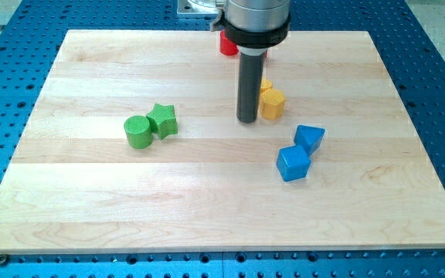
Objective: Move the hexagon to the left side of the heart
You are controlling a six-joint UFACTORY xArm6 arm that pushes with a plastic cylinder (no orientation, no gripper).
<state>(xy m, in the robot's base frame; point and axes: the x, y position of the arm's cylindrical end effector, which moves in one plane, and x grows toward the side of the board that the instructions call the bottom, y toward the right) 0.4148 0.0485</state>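
Observation:
A yellow hexagon block (273, 103) lies on the wooden board (91, 216), right of centre. A second yellow block (266, 84) touches its upper-left side; the rod hides part of it and I cannot make out its shape. A red block (227, 45) sits near the view's top edge, mostly hidden behind the arm, and its shape is also unclear. My tip (246, 121) rests on the board just left of the yellow hexagon, close to it or touching it.
A green cylinder (137, 132) and a green star (163, 120) touch each other at the left of centre. A blue cube (293, 164) and a blue triangular block (310, 138) sit together below and right of the hexagon.

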